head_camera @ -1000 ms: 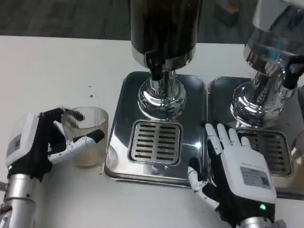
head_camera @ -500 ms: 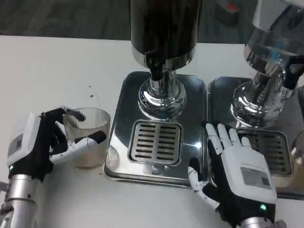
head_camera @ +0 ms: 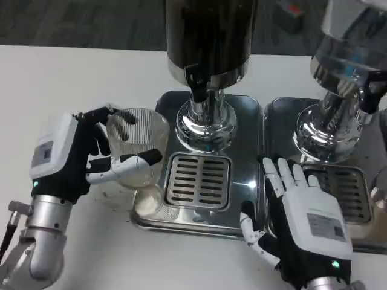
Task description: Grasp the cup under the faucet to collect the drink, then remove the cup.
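Fingers (head_camera: 284,178) of my right robot hand (head_camera: 302,223) lie spread and flat, holding nothing, on the near right part of the steel drip tray (head_camera: 242,199). My left robot hand (head_camera: 75,160) grips the ribbed clear cup (head_camera: 138,148), which stands nearly upright, long axis vertical and mouth up, tipped slightly, at the tray's left edge just left of the slotted grate (head_camera: 198,180). Compared with a second ago, I have lifted the cup off the desk (head_camera: 72,78) and carried it right and away from me, towards the black faucet (head_camera: 195,75) under the dark dispenser (head_camera: 208,30), though it is not yet beneath it.
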